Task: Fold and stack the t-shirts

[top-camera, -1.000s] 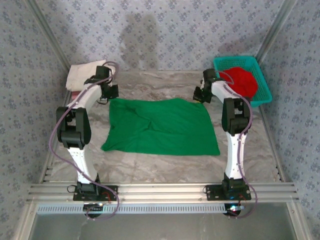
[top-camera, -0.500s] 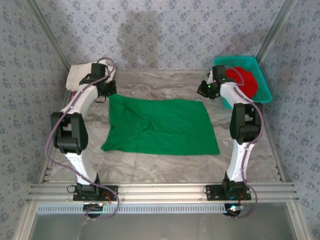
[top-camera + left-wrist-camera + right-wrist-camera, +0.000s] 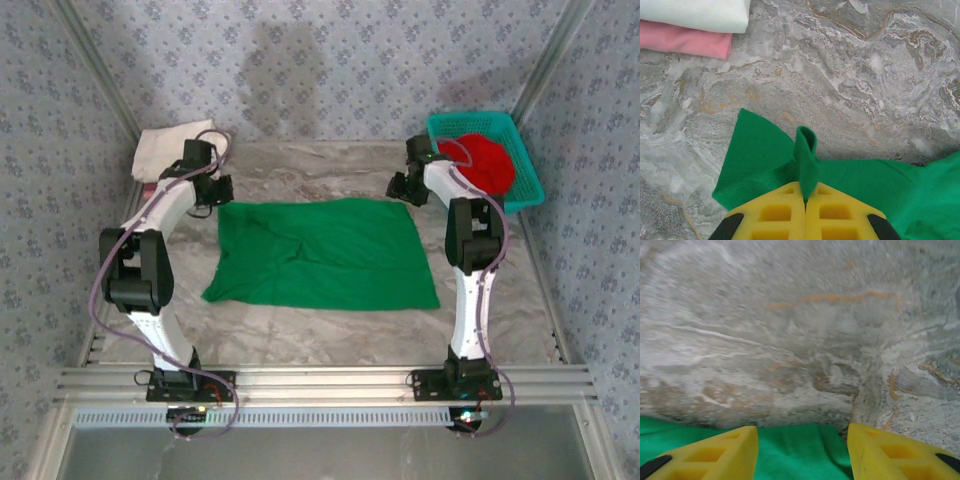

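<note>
A bright green cloth t-shirt (image 3: 320,250) lies spread flat at the centre of the grey marble-patterned table (image 3: 300,330), its long axis running left to right across the top view, with its far edge stretched between the two arms. At the shirt's upper-left corner, the left gripper (image 3: 213,190) has its yellow fingers pressed together on a raised fold of the hem, which the left wrist view shows standing up between the pads of the left gripper (image 3: 805,192). At the upper-right corner, the right gripper (image 3: 405,188) hangs with its fingers spread; in the right wrist view the green edge lies between and just under them, not yet pinched, and bare marble stretches beyond the right gripper (image 3: 801,435). Each arm is nearest its own far corner, so the coming fold looks to depend on the right fingers closing on the cloth directly below. Behind the left arm, in the upper left, a folded cream-white t-shirt (image 3: 695,15) sits on a folded pink t-shirt (image 3: 685,42). A crumpled red t-shirt (image 3: 487,162) waits in the teal plastic mesh basket (image 3: 470,120) at the upper right. Half a second earlier the right gripper was swung out toward the basket; it is now back at the corner, while the left gripper has dropped slightly toward the near side.
</note>
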Motion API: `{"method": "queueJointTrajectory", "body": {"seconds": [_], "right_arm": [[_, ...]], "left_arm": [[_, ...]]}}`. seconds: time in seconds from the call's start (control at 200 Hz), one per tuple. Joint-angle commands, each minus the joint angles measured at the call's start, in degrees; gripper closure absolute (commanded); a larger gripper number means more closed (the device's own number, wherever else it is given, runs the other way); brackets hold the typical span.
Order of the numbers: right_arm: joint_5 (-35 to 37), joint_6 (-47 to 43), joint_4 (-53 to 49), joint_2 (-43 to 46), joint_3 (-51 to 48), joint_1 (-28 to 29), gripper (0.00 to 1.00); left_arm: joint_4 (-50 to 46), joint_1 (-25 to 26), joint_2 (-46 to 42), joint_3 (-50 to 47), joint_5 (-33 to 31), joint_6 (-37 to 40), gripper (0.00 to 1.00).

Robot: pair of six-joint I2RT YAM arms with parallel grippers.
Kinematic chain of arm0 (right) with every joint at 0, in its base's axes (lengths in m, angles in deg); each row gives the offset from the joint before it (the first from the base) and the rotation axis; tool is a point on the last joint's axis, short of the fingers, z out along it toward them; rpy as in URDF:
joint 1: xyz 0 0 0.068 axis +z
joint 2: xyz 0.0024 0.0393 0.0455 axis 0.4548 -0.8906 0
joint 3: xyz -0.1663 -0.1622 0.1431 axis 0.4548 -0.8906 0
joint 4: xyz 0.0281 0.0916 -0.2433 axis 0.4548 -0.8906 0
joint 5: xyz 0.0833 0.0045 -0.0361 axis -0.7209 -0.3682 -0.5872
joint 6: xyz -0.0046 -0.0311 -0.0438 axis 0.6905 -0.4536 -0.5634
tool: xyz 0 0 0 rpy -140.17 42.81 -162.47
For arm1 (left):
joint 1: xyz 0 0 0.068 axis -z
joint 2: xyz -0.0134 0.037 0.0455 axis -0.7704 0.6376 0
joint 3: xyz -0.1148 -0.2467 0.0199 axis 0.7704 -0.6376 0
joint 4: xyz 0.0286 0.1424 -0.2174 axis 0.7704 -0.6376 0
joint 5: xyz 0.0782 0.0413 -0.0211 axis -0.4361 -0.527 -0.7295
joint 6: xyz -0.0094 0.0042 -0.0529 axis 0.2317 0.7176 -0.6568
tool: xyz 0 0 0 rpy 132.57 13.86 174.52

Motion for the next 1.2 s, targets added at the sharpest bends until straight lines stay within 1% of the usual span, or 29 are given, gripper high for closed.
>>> {"method": "queueJointTrajectory", "body": {"seconds": [0.0,0.105,0.18,0.25,0.415,0.49,0.535,0.565,0.869,0.979,1.049,1.109,1.149,1.199], "right_arm": [[-0.46,0.18,-3.85,-0.45,0.53,-0.17,0.47],[-7.32,0.52,-1.51,0.74,-3.34,-0.55,0.47],[-13.06,2.12,2.07,1.96,-6.57,-1.32,0.50],[-14.94,2.83,6.05,3.11,-8.69,-1.53,0.53],[-19.08,3.55,9.61,3.18,-8.62,-1.92,0.62],[-20.34,3.74,10.78,2.66,-8.07,-2.14,0.61],[-20.75,3.72,10.78,2.12,-7.33,-2.24,0.56],[-21.21,3.81,10.77,1.68,-6.77,-2.28,0.54],[-27.09,5.49,12.61,-0.77,-4.03,-2.33,0.54],[-25.83,4.32,10.59,-0.69,-4.03,-2.23,0.67],[-24.98,3.74,9.73,-0.23,-4.99,-2.49,0.79],[-23.94,3.51,9.78,0.96,-6.55,-2.75,0.93],[-23.32,3.15,10.33,1.95,-7.70,-2.85,0.99],[-22.09,2.58,10.22,3.40,-8.48,-3.03,1.00]], "left_arm": [[-0.30,-0.39,0.23,2.27,0.17,-0.55,1.00],[-0.08,-0.40,0.44,2.36,0.00,-0.82,1.00],[-0.12,-0.35,0.84,2.65,0.18,-0.96,1.00],[-0.12,-0.40,1.23,2.86,0.27,-1.04,1.00],[0.31,-0.37,1.94,2.88,1.15,-1.29,1.00],[0.57,-0.40,1.95,2.50,1.19,-1.43,1.00],[0.71,-0.42,1.95,2.32,1.20,-1.42,1.00],[0.80,-0.42,1.95,2.20,1.19,-1.41,1.00],[0.93,-0.41,2.30,2.19,1.26,-1.51,1.00],[0.98,-0.40,2.18,2.27,1.28,-1.42,1.00],[0.93,-0.39,2.13,2.20,1.26,-1.42,1.00],[0.80,-0.36,1.82,2.06,1.17,-1.34,1.00],[0.67,-0.41,1.47,1.95,1.03,-1.26,1.00],[0.34,-0.43,0.88,1.85,0.61,-1.16,1.00]]}}
